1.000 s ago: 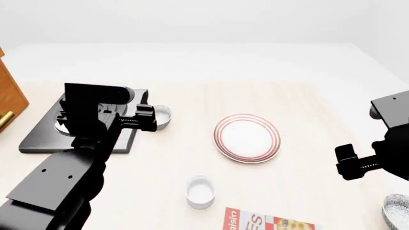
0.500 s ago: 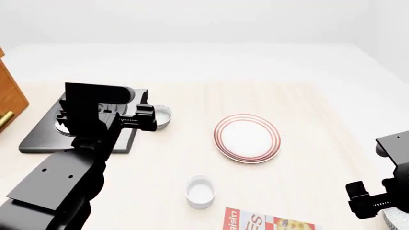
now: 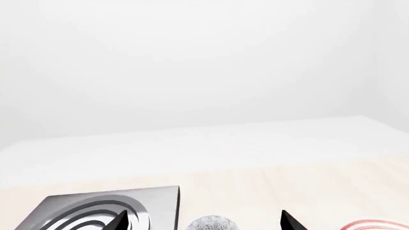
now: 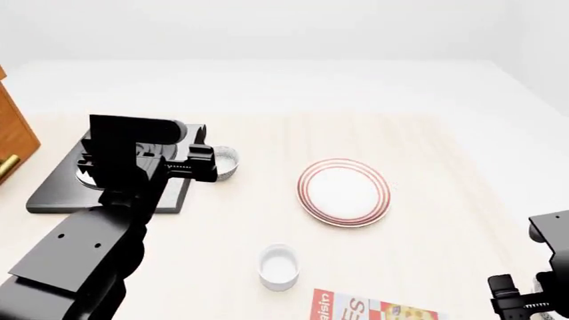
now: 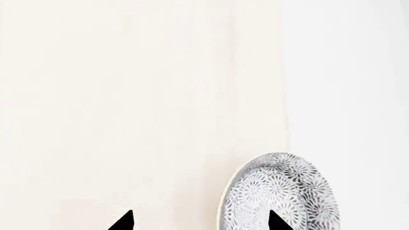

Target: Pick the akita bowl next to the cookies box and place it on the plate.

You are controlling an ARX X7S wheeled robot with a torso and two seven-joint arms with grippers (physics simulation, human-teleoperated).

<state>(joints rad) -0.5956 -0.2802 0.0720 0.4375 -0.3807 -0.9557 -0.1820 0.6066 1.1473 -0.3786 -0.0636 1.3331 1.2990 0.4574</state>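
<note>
R end effector (image 5: pixel 199 221) spread, akita bowl (image 5: pixel 279 191) off-centre beside one tip: centre jaws astride rim before descending. L end effector (image 3: pixel 203 221) spread, idle.

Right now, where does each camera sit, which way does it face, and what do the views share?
Head: high on the robot, looking forward and down at the table; shows plate, white cup, cookies box, left arm, right gripper.
Left wrist: low near the left fingers, facing across the table; black stove plate, patterned bowl.
Right wrist: above the table, facing down; right fingers, akita bowl.
Shared: head and left wrist both show the plate.
</note>
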